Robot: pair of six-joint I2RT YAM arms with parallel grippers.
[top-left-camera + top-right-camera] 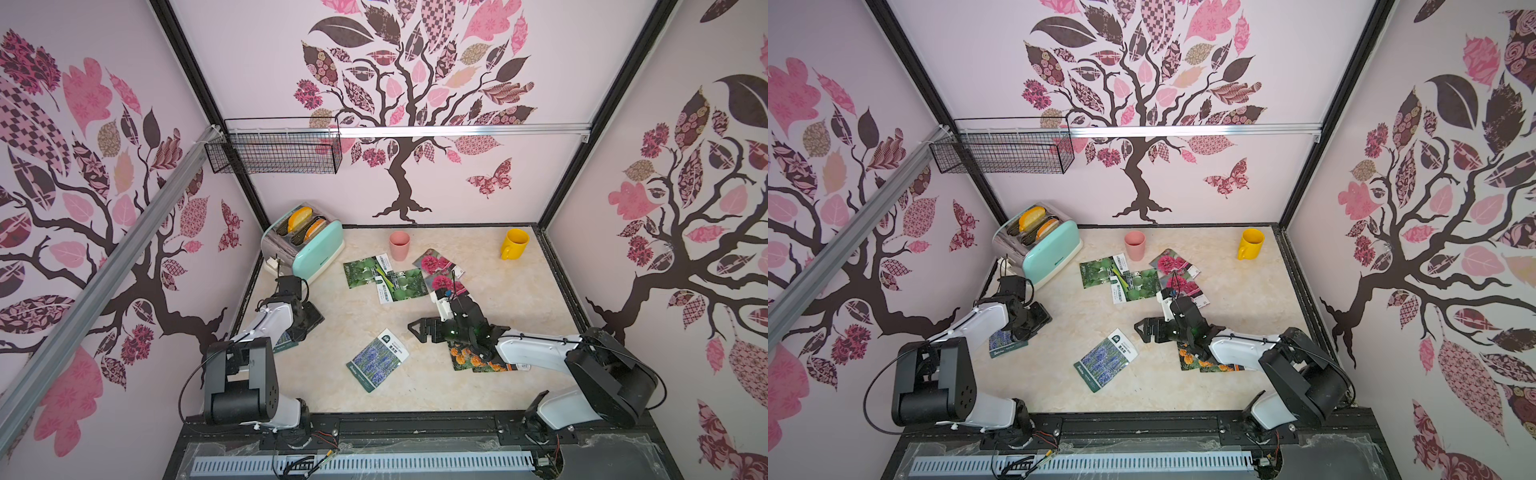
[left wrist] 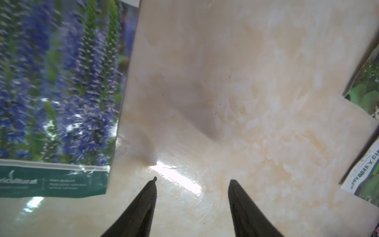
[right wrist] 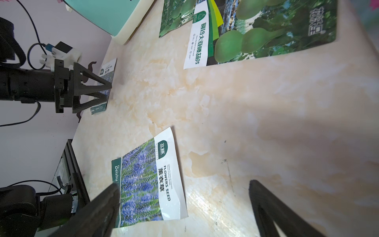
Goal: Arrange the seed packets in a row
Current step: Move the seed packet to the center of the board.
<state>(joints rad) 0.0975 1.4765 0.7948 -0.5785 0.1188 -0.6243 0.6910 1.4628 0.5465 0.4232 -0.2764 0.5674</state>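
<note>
Several seed packets lie flat on the marble table. One lavender packet [image 1: 378,359] lies at the front middle. A second lavender packet [image 1: 1007,343] lies at the left, half under my left arm. Two gourd packets [image 1: 365,270] [image 1: 401,286] overlap at the back, beside two magenta flower packets [image 1: 436,262] [image 1: 444,283]. Marigold packets [image 1: 469,357] lie partly under my right arm. My left gripper [image 2: 193,180] is open over bare table beside its lavender packet [image 2: 57,92]. My right gripper [image 3: 184,183] is open and holds nothing, low over the table next to the middle lavender packet [image 3: 147,180].
A mint toaster [image 1: 307,245] with bread stands at the back left. A pink cup [image 1: 399,245] stands just behind the gourd packets, and a yellow mug [image 1: 514,243] at the back right. A wire basket [image 1: 274,145] hangs on the back wall.
</note>
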